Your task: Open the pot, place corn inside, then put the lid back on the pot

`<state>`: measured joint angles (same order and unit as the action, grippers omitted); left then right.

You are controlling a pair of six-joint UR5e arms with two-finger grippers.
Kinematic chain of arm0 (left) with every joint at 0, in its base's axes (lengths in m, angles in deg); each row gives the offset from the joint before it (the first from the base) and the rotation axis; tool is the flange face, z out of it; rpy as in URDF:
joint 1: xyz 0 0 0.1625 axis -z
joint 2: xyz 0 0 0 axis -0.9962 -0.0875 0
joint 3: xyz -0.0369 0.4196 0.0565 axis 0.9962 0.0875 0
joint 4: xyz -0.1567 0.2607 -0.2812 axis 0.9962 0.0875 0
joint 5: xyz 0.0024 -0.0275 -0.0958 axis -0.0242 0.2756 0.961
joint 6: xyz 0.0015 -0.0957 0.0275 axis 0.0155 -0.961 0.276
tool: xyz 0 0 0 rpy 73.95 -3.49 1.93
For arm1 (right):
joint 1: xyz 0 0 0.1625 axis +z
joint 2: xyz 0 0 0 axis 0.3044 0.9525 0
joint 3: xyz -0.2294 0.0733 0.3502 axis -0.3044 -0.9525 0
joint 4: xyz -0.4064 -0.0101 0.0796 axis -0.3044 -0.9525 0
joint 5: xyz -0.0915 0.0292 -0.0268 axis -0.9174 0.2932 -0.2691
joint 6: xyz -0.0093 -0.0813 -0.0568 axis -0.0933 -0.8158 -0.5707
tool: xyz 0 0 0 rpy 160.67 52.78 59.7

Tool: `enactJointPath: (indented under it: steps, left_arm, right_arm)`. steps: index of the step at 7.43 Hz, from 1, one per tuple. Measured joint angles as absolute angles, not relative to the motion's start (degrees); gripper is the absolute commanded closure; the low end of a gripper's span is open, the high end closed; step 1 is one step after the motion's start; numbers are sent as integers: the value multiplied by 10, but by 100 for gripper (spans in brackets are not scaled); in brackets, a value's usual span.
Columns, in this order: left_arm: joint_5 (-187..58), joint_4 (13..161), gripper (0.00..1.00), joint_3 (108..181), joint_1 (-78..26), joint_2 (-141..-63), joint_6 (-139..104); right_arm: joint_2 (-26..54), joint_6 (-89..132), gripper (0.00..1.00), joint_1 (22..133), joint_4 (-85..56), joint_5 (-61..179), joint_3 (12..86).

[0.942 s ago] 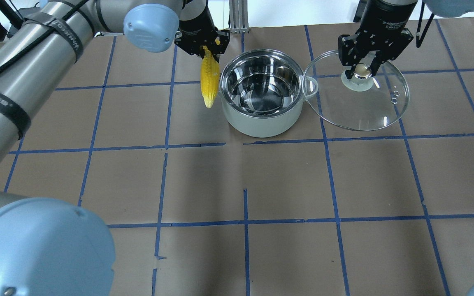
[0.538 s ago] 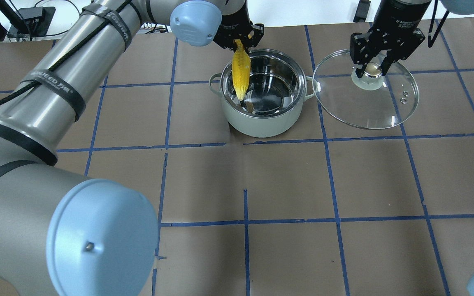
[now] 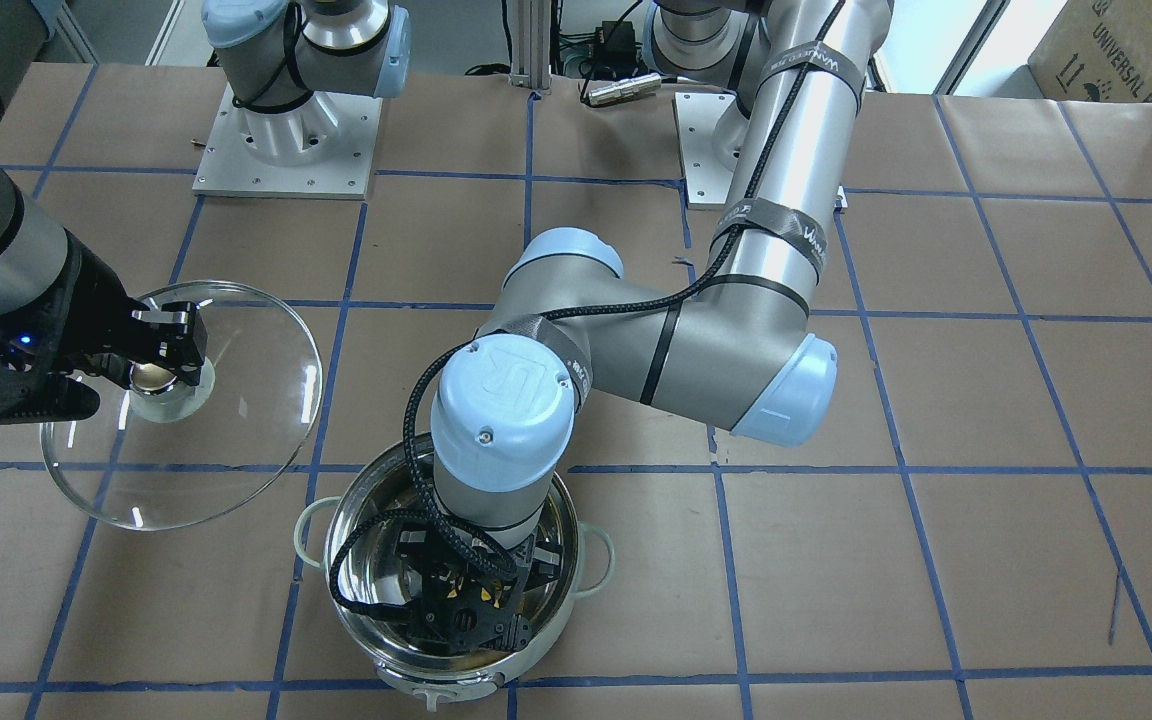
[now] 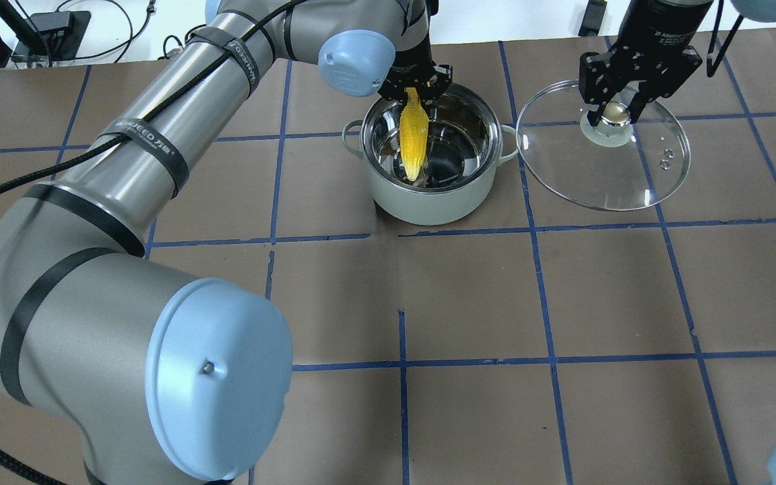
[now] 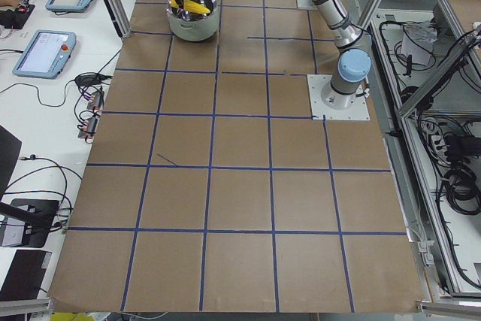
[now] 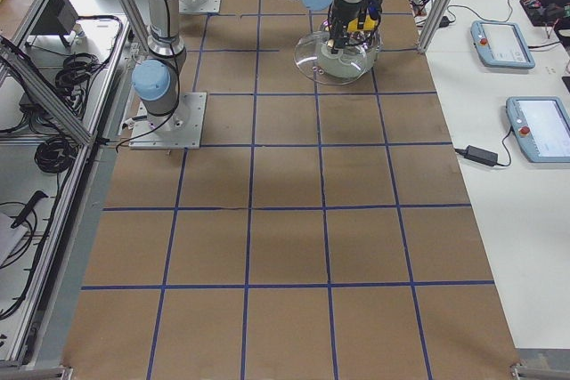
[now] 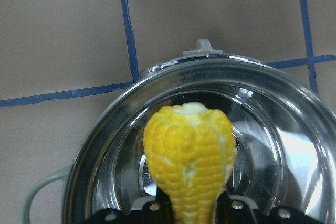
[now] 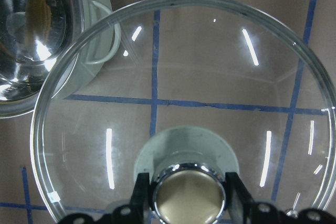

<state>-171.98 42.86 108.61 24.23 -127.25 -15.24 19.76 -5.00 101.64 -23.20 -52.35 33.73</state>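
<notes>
The open steel pot (image 4: 469, 195) stands at the table's far middle; it also shows in the front view (image 3: 576, 590) and the left wrist view (image 7: 273, 108). My left gripper (image 4: 415, 86) is shut on the yellow corn (image 4: 413, 138), which hangs point down inside the pot's mouth; the corn shows in the left wrist view (image 7: 189, 166). My right gripper (image 4: 613, 111) is shut on the knob of the glass lid (image 4: 603, 175) and holds it to the right of the pot, clear of it. The lid also shows in the right wrist view (image 8: 210, 77) and the front view (image 3: 236, 420).
Brown paper with blue tape lines covers the table (image 4: 469, 303). My left arm's elbow (image 4: 219, 397) looms large at the near left of the overhead view. Arm base plates (image 3: 286, 150) sit at the robot's side.
My left gripper carried the corn from beside the pot's left rim rightward over the pot and down into its mouth. My right gripper shifted the lid a little further right.
</notes>
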Motion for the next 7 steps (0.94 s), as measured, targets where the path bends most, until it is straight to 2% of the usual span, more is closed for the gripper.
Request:
enactJointPath:
  steps: [4, 7]
  left_arm:
    - [-1722, 444, 0, 1097, 227, -1259, -160]
    - [-1722, 496, 0, 1139, 167, -1171, -125]
  right_arm:
    - [198, -49, 66, 1017, -232, -523, 336]
    - [191, -16, 64, 1075, -236, -523, 312]
